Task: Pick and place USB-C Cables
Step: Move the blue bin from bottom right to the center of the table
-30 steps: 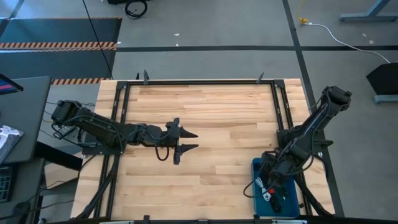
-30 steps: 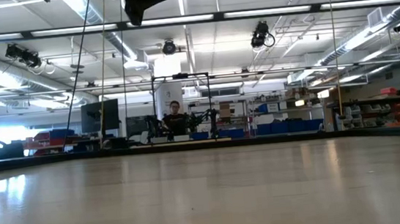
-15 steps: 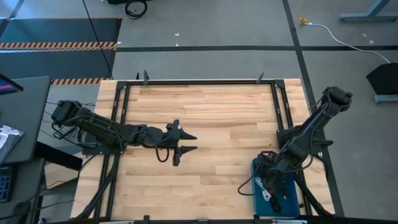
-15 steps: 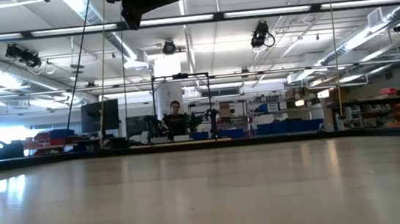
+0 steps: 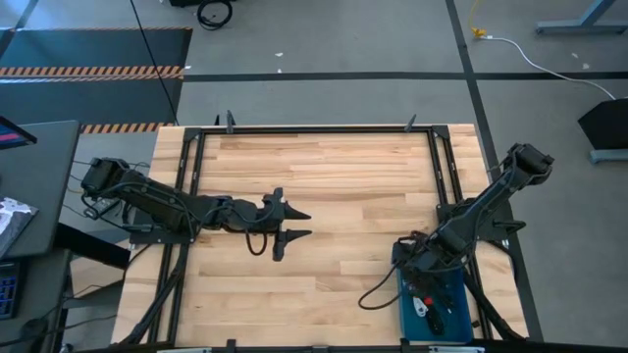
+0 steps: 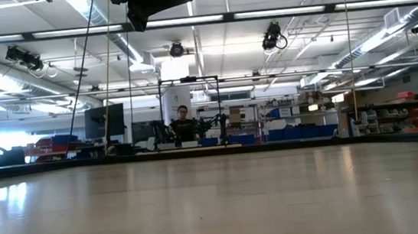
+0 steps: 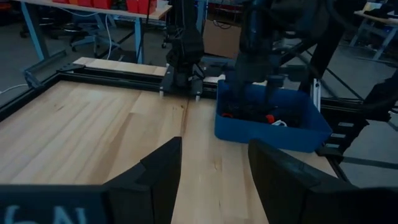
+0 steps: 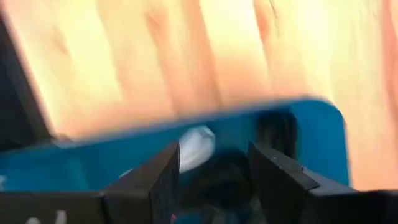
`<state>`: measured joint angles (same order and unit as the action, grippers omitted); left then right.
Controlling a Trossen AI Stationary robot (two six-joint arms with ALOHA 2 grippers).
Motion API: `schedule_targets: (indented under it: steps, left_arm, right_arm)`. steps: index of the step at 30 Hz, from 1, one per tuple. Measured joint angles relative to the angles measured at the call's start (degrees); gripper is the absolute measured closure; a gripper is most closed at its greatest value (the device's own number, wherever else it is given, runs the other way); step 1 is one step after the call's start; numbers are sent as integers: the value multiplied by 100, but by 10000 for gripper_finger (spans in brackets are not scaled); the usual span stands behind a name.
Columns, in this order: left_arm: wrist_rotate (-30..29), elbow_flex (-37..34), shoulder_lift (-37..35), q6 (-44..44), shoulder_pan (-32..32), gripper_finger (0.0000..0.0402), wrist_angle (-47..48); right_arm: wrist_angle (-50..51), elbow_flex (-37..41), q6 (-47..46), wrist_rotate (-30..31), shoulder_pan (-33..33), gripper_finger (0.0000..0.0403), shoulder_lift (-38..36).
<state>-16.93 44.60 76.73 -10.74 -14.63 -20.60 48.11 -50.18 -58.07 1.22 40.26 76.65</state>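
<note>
So we've got our right gripper at the far-left corner of the blue tray, part open near a black cable that trails onto the table. We'd lift slowly so it doesn't snag. Left gripper waits mid-table, fingers wide.

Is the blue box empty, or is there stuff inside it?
Not empty. The blue tray holds small cable bundles: a white one and dark ones with red bits show inside.
</note>
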Motion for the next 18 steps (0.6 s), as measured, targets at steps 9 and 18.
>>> schedule_targets:
  steps: [9,18]
  left_arm:
    - [0,0,0,-90,-24,210,-2]
    - [0,0,0,-61,7,210,-7]
  right_arm:
    - [-527,-62,-966,-528,-81,213,672]
    - [-675,-65,-1438,-749,-297,231,786]
